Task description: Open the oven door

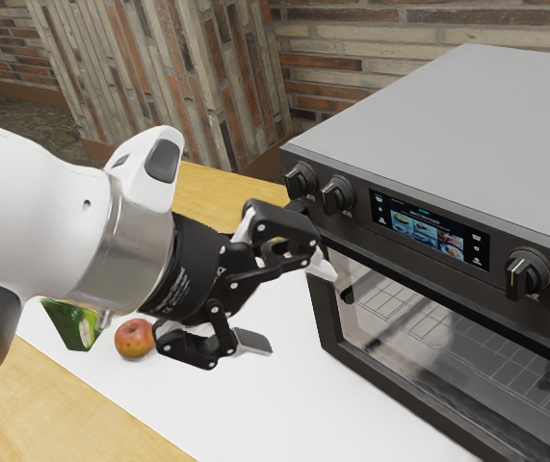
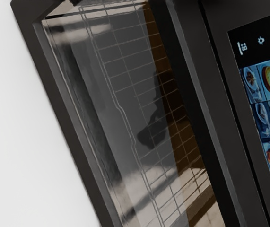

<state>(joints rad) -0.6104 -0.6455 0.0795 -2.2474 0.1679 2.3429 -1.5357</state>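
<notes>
My gripper is open in the exterior view, its two fingers spread wide with nothing between them. The upper finger is close to the upper left corner of the oven door; whether it touches cannot be told. The lower finger hangs over the white surface. The door looks shut, its dark frame around a glass pane. In the wrist view the glass door lies before my hand, with a wire rack behind the pane.
The grey oven has knobs and a lit display above the door. On the exterior view's left, an apple and a green package sit beside the arm on the white surface. A brick wall stands behind.
</notes>
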